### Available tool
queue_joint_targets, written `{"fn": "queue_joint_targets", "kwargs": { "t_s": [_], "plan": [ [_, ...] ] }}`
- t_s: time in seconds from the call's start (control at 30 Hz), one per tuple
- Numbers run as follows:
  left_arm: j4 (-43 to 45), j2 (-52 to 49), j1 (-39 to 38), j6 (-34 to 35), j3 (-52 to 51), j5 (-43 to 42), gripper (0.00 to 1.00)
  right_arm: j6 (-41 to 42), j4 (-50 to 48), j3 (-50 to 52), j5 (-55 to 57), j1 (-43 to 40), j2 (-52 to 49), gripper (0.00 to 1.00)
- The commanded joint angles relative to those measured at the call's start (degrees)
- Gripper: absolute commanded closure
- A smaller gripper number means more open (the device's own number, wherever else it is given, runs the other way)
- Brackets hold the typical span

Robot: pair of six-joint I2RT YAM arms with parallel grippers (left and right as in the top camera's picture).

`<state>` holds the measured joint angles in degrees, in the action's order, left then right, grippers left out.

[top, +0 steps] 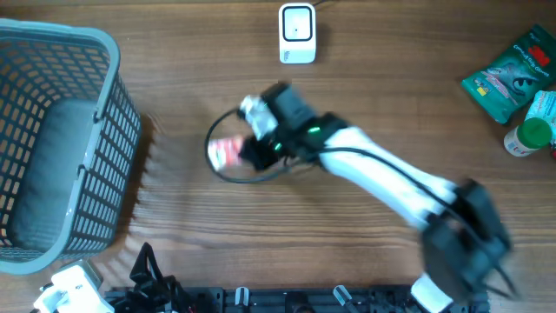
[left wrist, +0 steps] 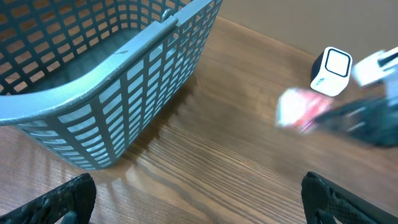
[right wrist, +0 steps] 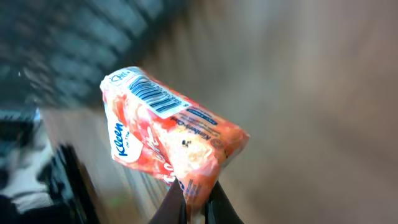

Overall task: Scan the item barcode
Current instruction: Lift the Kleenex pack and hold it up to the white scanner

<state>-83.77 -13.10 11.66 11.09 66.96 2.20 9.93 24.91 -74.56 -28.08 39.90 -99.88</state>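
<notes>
Near centre of brown wooden table [top: 347, 243], a touch toward 9 o'clock: red-and-white plastic tissue packet [top: 228, 153], blurred, gripped by right hand [top: 250, 149]. Black cable loop [top: 228, 174] around that spot.

Right wrist view: same packet [right wrist: 168, 134] pinched at its lower corner, right hand [right wrist: 194, 208] closed tight on it, dark fingers [right wrist: 168, 211] pressed to either side. Black-and-white barcode [right wrist: 152, 96] on packet's upper end, toward 11 o'clock of frame, turned toward this camera. Background smeared, not readable.

At 12 o'clock of table: small white box-shaped scanner [top: 296, 33], well apart from packet. Left wrist view: scanner [left wrist: 331, 71] at 2 o'clock, packet [left wrist: 295, 109] just below and left of it, only the packet blurred.

At 9 o'clock: grey plastic lattice basket [top: 122, 148], upright.

At 2 o'clock: green printed pouch [top: 508, 74]; just below it, white bottle with green cap [top: 530, 137].

Left hand [left wrist: 205, 205]: spread wide apart, black fingertips [left wrist: 68, 199] in both bottom corners of left wrist view, nothing between, near basket [left wrist: 124, 81] wall.
</notes>
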Motion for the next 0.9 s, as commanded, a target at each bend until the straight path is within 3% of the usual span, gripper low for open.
{"fn": "queue_joint_targets", "kwargs": {
  "t_s": [0.0, 0.07, 0.1, 0.33, 0.57, 0.63, 0.67, 0.77, 0.87],
  "plan": [
    [0.15, 0.26, 0.35, 0.09, 0.00, -0.24, 0.00, -26.05, -3.10, -0.57, -5.75, 0.20, 9.60, 0.96],
    [0.17, 0.26, 0.35, 0.09, 0.00, -0.24, 0.00, -53.92, -4.37, -0.57, -8.39, 0.20, 9.03, 0.96],
    [0.15, 0.26, 0.35, 0.09, 0.00, -0.24, 0.00, -62.90, -6.03, -0.57, -5.92, 0.20, 7.87, 0.96],
    [0.15, 0.26, 0.35, 0.09, 0.00, -0.24, 0.00, -60.15, -31.71, -0.57, -4.81, 0.24, 1.31, 0.95],
    [0.15, 0.26, 0.35, 0.09, 0.00, -0.24, 0.00, -60.35, -28.70, -0.57, -5.42, 0.20, 0.85, 0.96],
    [0.15, 0.26, 0.35, 0.09, 0.00, -0.24, 0.00, -54.14, -28.89, -0.57, -5.38, 0.02, 0.85, 0.96],
    [0.15, 0.26, 0.35, 0.09, 0.00, -0.24, 0.00, -46.95, -28.94, -0.57, -5.33, -0.31, 0.85, 0.96],
    [0.15, 0.26, 0.35, 0.09, 0.00, -0.24, 0.00, -3.65, -26.18, -0.57, -4.70, -2.78, 0.85, 0.96],
    [0.15, 0.26, 0.35, 0.09, 0.00, -0.24, 0.00, 33.66, -11.87, -0.57, -4.70, -5.84, 0.85, 0.96]
  ]
}}
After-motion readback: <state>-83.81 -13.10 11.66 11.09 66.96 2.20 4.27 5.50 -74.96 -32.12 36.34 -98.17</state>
